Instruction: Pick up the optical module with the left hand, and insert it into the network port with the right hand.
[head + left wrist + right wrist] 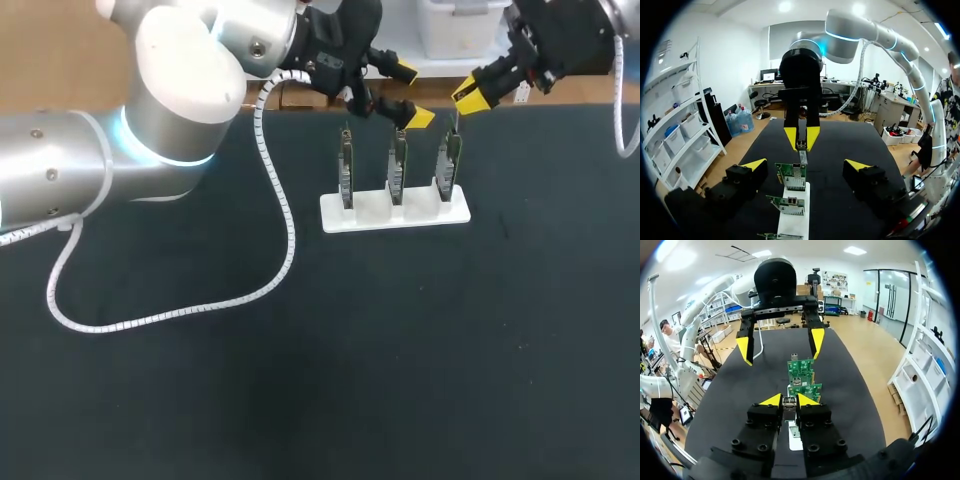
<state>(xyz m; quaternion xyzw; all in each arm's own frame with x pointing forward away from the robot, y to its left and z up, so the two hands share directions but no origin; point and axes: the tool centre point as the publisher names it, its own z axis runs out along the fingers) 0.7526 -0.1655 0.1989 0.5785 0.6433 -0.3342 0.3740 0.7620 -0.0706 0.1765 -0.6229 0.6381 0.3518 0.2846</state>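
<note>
Three green network cards stand upright in a white holder (395, 212). My right gripper (468, 100) hangs just above the rightmost card (448, 160) and is shut on the small metal optical module (788, 402), which points down at that card's top edge. From the left wrist the module (802, 149) shows between the right arm's yellow tips, over the far card (791, 176). My left gripper (412, 95) is open and holds nothing, above and behind the middle card (398, 165). Its yellow fingertips (756, 164) stand wide on either side of the card row.
The holder sits at the back middle of the black table (330, 380). A white coiled cable (180, 315) from my left arm trails over the table's left half. The two grippers are close together above the cards.
</note>
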